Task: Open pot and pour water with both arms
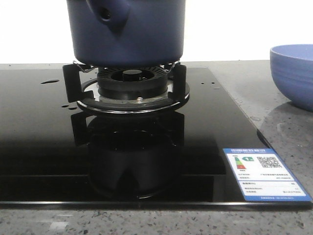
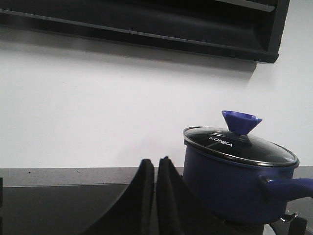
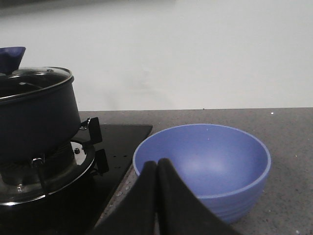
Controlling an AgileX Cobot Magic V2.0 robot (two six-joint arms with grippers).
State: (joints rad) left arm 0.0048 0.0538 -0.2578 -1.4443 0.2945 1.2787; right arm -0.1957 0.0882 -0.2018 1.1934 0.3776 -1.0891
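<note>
The dark navy-blue pot [image 1: 127,32] stands on the gas burner [image 1: 131,88], its holed side nub [image 1: 107,13] facing me. In the left wrist view the pot [image 2: 230,183] carries a glass lid [image 2: 239,146] with a blue knob [image 2: 241,121] and its handle [image 2: 288,186] sticks out sideways. My left gripper [image 2: 155,164] is shut and empty, beside the pot and apart from it. My right gripper [image 3: 157,164] is shut and empty, in front of the periwinkle bowl [image 3: 205,166]. The pot also shows in the right wrist view [image 3: 34,122]. Small water droplets [image 1: 49,82] lie on the black glass.
The black glass hob [image 1: 44,147] fills the middle, with a label sticker [image 1: 264,174] at its front right corner. The periwinkle bowl [image 1: 296,73] stands on the grey speckled counter [image 1: 288,127] to the right. A white wall is behind, a dark range hood [image 2: 146,24] above.
</note>
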